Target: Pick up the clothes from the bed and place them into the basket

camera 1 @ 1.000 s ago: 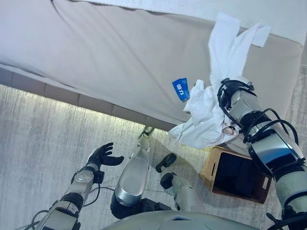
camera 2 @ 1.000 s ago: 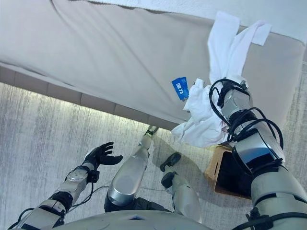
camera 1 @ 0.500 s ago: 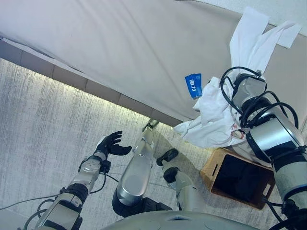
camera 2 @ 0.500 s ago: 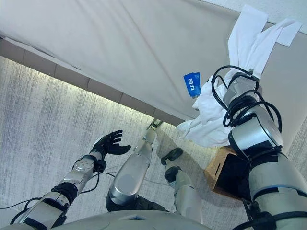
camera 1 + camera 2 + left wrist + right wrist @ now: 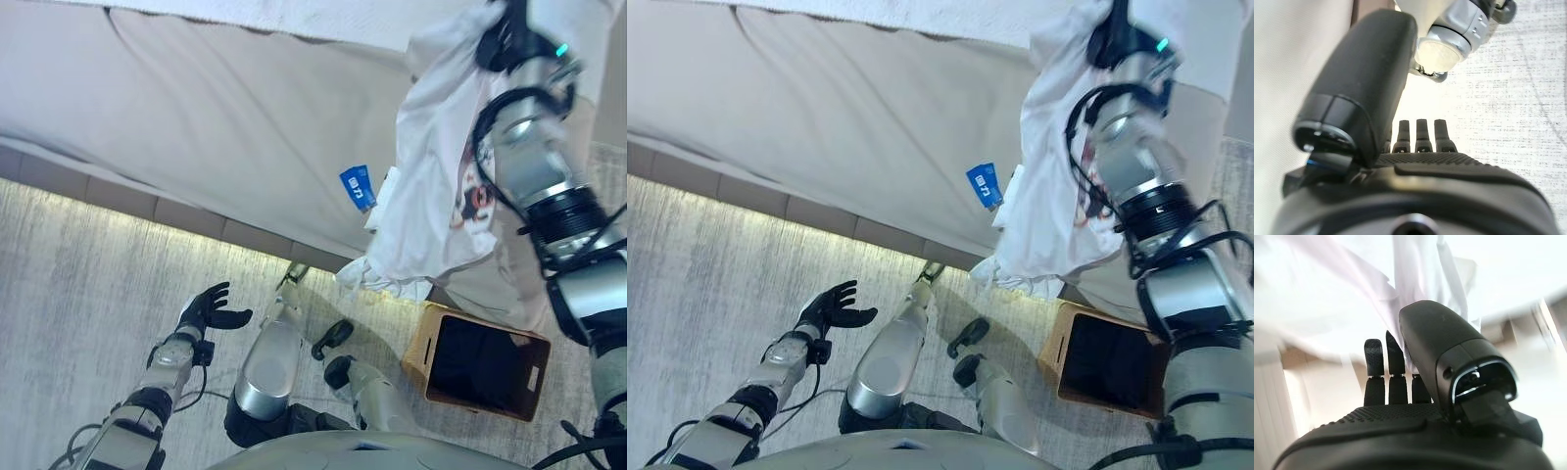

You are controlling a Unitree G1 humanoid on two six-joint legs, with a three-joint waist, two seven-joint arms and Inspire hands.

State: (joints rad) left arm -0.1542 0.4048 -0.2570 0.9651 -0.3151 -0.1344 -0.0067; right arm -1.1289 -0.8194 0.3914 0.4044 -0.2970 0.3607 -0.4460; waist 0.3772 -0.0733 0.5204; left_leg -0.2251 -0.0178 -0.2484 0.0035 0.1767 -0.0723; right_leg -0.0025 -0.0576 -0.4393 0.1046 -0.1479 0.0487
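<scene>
A white garment [image 5: 431,186] with a blue tag [image 5: 359,186] hangs from my right hand [image 5: 505,39], which is raised high over the bed's right part and shut on the cloth. The garment's lower end [image 5: 1019,279] dangles just left of and above the wooden basket [image 5: 423,343], which stands on the floor with a dark inside. In the right wrist view my curled fingers [image 5: 1376,362] lie against white cloth [image 5: 1327,308]. My left hand [image 5: 206,311] is open and empty, low over the floor at the lower left.
The bed [image 5: 216,117] has a beige cover and a white sheet [image 5: 294,15] along its far edge. Its base runs as a lit strip [image 5: 127,201] above the grey carpet [image 5: 78,284].
My right hand has risen with the white garment, whose lower part still rests on the bed's near edge. The view has shifted. My left hand stays open near the floor.
</scene>
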